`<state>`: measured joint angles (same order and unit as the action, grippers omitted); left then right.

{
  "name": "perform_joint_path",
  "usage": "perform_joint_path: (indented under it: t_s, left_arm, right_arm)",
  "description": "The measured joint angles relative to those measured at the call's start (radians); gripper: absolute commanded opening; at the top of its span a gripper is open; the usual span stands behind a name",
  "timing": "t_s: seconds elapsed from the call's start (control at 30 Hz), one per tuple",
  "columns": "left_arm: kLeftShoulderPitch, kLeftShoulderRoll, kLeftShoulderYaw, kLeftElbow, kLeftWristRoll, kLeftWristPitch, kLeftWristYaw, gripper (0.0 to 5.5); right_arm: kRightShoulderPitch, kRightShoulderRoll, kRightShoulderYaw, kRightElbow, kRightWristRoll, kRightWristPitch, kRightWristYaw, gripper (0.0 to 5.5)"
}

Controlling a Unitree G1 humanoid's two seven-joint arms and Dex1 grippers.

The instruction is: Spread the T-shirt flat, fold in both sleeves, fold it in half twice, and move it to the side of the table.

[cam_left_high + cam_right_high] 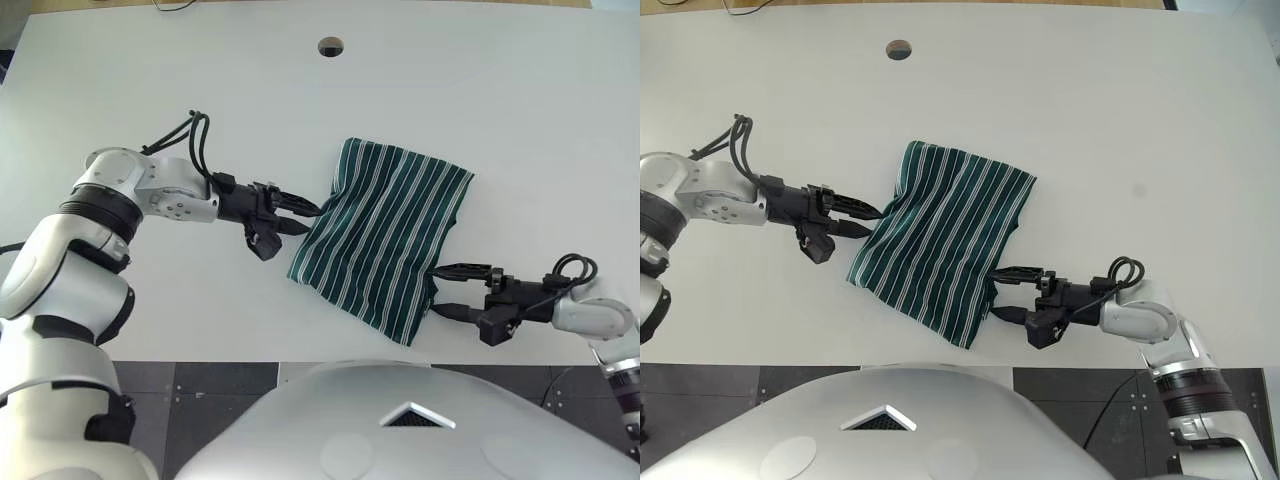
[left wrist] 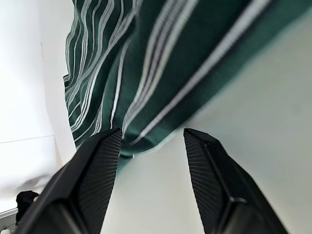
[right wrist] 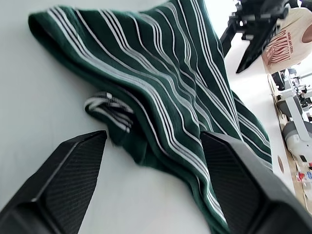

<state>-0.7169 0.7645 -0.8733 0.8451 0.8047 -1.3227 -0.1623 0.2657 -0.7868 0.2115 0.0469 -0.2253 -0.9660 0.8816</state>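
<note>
A green T-shirt with white stripes (image 1: 385,238) lies folded into a tilted rectangle on the white table (image 1: 480,110), near its front edge. My left gripper (image 1: 305,219) is open at the shirt's left edge, its fingertips just touching the cloth (image 2: 146,73). My right gripper (image 1: 437,291) is open at the shirt's near right corner, its fingertips side by side along the edge. In the right wrist view, the folded shirt (image 3: 161,92) shows between the two fingers, with a small tucked bit sticking out at the edge.
A round hole (image 1: 330,46) sits in the table at the back. White tabletop stretches to the left, right and behind the shirt. The table's front edge (image 1: 200,358) runs just below the shirt.
</note>
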Motion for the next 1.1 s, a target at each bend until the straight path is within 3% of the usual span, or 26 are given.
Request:
perform_joint_path:
  t_s: [0.33, 0.7, 0.87, 1.1]
  left_arm:
    - [0.073, 0.017, -0.026, -0.115, -0.332, 0.012, -0.353, 2.40]
    - [0.159, 0.073, 0.008, -0.294, -0.466, 0.112, -0.535, 2.40]
    - [0.202, 0.126, 0.005, -0.454, -0.581, 0.218, -0.696, 2.43]
    - [0.217, 0.120, 0.040, -0.493, -0.601, 0.292, -0.796, 1.30]
  right_arm:
    - [-0.044, -0.002, 0.087, -0.019, -0.038, 0.043, -0.086, 3.57]
    - [-0.067, -0.004, 0.162, -0.038, -0.048, 0.075, -0.137, 3.57]
    - [-0.080, -0.004, 0.199, -0.038, -0.057, 0.082, -0.144, 2.70]
    - [-0.087, -0.004, 0.231, -0.032, -0.067, 0.096, -0.146, 1.35]
